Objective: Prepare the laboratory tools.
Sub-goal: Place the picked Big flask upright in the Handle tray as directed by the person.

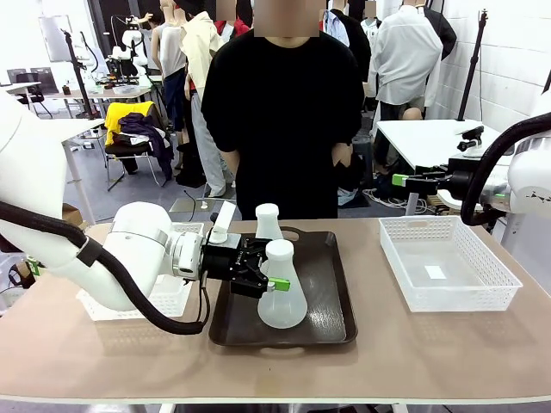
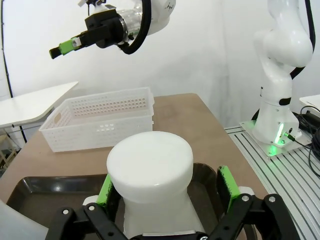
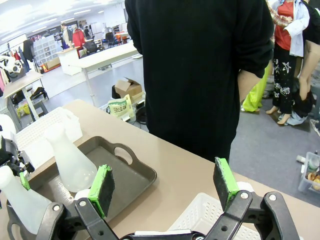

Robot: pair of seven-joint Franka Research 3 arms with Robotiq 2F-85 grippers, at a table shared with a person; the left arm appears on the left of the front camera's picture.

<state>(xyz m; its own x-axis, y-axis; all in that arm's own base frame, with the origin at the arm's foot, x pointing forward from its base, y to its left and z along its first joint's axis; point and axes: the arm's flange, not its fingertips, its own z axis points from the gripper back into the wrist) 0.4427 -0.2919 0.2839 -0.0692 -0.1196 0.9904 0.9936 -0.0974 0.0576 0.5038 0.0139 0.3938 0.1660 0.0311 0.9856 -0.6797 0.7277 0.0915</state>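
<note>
Two frosted-white conical flasks stand on the dark brown tray [image 1: 331, 297]. The near flask [image 1: 281, 297] has its neck between the green pads of my left gripper [image 1: 269, 277], which is open. In the left wrist view the neck's round top [image 2: 150, 162] fills the gap, with the left pad [image 2: 105, 192] close to it and the right pad [image 2: 227, 182] standing off. The far flask [image 1: 269, 221] stands free at the tray's back. My right gripper [image 1: 399, 181] hangs high at the right, open and empty, its pads [image 3: 102, 190] wide apart.
A white mesh basket [image 1: 448, 262] sits right of the tray, below the right gripper. Another white basket [image 1: 164, 297] lies left of the tray, partly behind my left arm. A person in black stands at the far edge, hands behind the back.
</note>
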